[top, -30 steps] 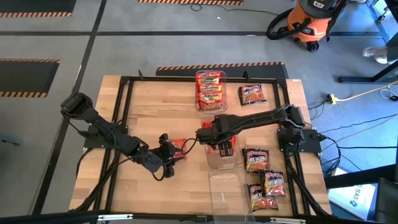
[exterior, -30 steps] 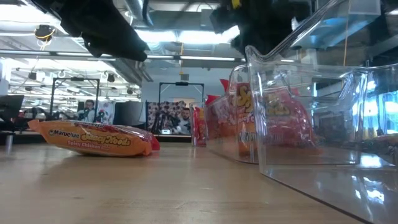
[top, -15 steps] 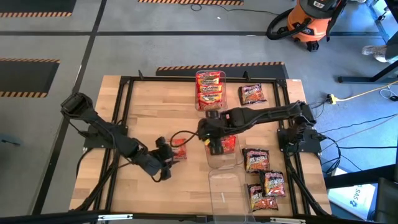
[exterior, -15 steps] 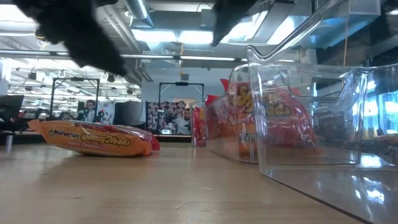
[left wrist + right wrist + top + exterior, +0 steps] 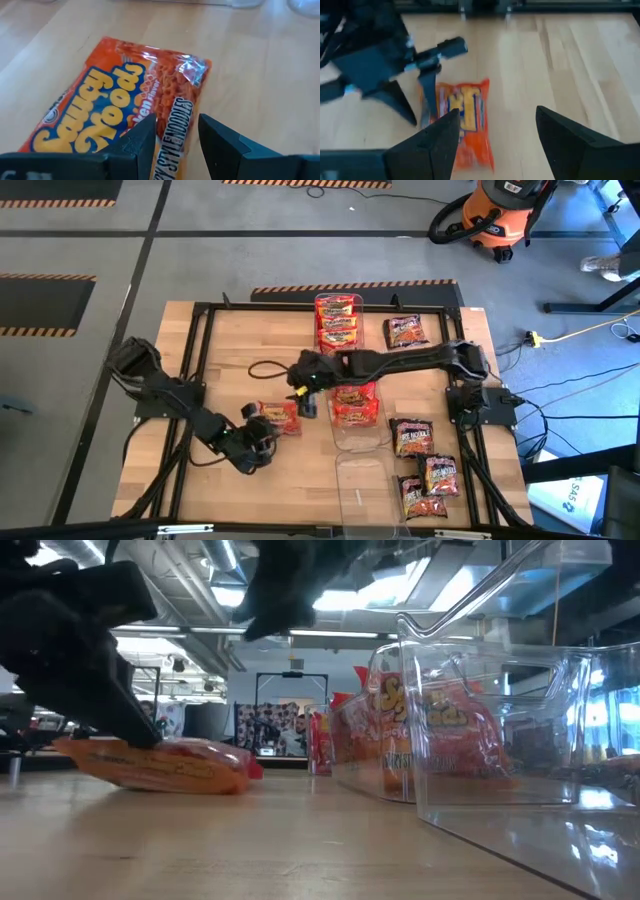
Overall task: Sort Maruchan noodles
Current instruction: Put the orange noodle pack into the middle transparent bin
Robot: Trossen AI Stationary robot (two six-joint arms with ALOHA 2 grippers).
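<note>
An orange Maruchan noodles packet (image 5: 278, 417) lies flat on the wooden table, left of the centre bin. My left gripper (image 5: 175, 135) is open and low over it. One finger (image 5: 140, 142) stands over the packet's printed face and the other (image 5: 220, 142) beyond its long edge. My right gripper (image 5: 495, 145) is open, holds nothing, and hangs above the table (image 5: 305, 402) just beyond the packet's far side. The centre bin (image 5: 357, 430) holds orange-red packets and the far bin (image 5: 338, 325) holds red-yellow ones. My left gripper straddles the packet's long edge (image 5: 172, 125), slanting down from the table's near left. I cannot tell whether either finger touches the packet, which lies flat on the table.
Dark packets lie loose at the far right (image 5: 407, 331) and near right (image 5: 413, 437), (image 5: 440, 475), (image 5: 420, 498). An empty clear bin (image 5: 362, 490) stands at the near edge. A black frame (image 5: 200, 315) runs around the table. Bare wood lies left of the packet.
My left gripper has sunk toward the orange packet and tipped further down, its fingers no wider or narrower. My right gripper has swung from above the centre bin toward the table's left and tipped up from pointing nearly straight down to a slant.
</note>
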